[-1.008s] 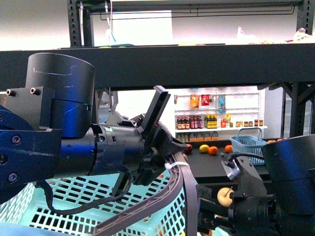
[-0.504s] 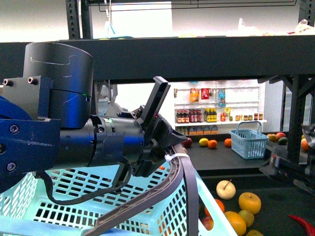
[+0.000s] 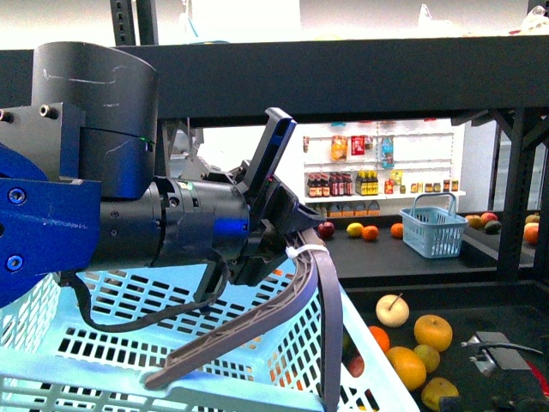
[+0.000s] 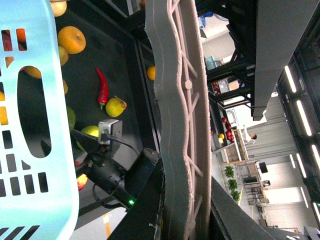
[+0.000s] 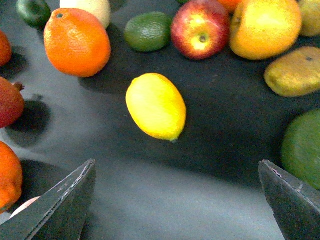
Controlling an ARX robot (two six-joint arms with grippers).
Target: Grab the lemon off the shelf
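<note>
The yellow lemon lies on the dark floor of the shelf tier, a short way ahead of my right gripper. That gripper is open, its two dark fingertips wide apart and low over the tier, with nothing between them. My left gripper fills the front view, shut on the grey basket handle of the pale teal basket. The black shelf spans the top of that view. Part of my right wrist shows over the lower tier.
Round the lemon lie an orange, a lime, a red apple, a yellow fruit and a green fruit. A red chili lies on the tier. A blue basket stands further back.
My right arm has dropped out of the front view's lower right down to the fruit tier. The left gripper keeps the basket handle, and the view has shifted slightly.
</note>
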